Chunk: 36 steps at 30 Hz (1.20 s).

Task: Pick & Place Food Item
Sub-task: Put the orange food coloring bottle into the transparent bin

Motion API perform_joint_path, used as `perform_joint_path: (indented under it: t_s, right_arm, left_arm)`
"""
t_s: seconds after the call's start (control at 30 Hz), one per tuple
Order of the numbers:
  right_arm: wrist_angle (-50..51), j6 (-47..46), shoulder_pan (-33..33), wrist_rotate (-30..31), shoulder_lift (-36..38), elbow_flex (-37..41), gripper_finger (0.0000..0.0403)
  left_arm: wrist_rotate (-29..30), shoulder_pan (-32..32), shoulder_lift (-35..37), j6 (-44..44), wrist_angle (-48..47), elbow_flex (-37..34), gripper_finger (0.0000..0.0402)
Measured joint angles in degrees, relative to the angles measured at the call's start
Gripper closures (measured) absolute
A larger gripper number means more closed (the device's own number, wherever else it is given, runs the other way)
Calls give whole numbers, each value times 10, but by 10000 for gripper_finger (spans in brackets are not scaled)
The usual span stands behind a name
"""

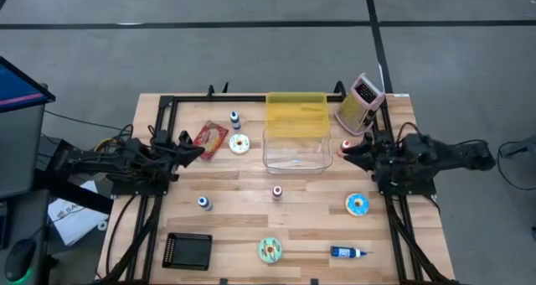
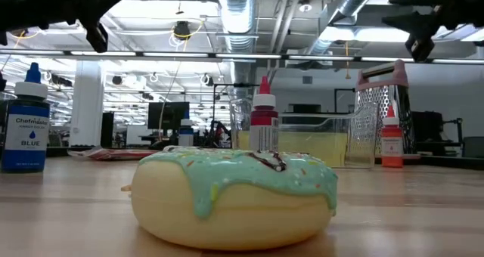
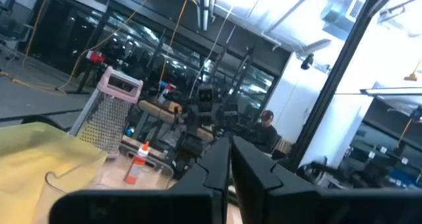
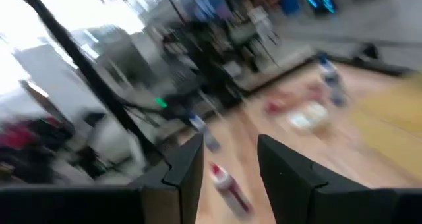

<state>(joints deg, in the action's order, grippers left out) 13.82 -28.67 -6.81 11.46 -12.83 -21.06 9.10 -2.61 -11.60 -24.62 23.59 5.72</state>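
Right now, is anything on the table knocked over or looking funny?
One small bottle with a blue label lies flat on its side near the front edge of the wooden table, while the other small bottles stand upright. The metal box grater leans tilted at the back right. Nothing spilled.

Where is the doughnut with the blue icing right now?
In the high view, the blue-iced doughnut lies on the table's right side, just below the right gripper and above the blue bottle lying flat.

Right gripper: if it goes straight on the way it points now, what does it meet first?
Uncertain: the right gripper, open and empty, points across the table, but whether it would meet the clear container or nothing near can't be told. The red-capped bottle sits well below its tips.
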Motion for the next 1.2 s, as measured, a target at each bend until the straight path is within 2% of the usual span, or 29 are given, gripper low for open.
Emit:
perform_joint_path:
  t_s: [0.17, 0.27, 0.47, 0.6, 0.73, 0.87, 1.03, 1.2]
  right_arm:
    - [202, -24, -10, 79, -152, -143, 266]
    - [334, -62, -8, 107, -257, -238, 266]
    - [621, -164, 17, 111, -484, -390, 266]
    - [703, -187, 40, 112, -581, -429, 263]
    - [683, -174, 77, 113, -598, -433, 252]
    - [661, -163, 116, 108, -573, -433, 233]
    - [654, -160, 168, 73, -533, -429, 207]
    - [620, -152, 224, 11, -515, -380, 191]
  left_arm:
    - [0, 0, -29, 31, 45, 0, 390]
    - [0, 0, -52, 39, 90, 0, 390]
    - [-37, 0, -106, 46, 134, 0, 390]
    - [-65, 0, -141, 36, 173, 0, 390]
    - [-73, 0, -169, 26, 212, 0, 390]
    - [-75, -12, -192, 19, 243, 0, 390]
    - [-75, -36, -210, 32, 283, 0, 390]
    - [-75, -55, -213, 51, 300, 0, 390]
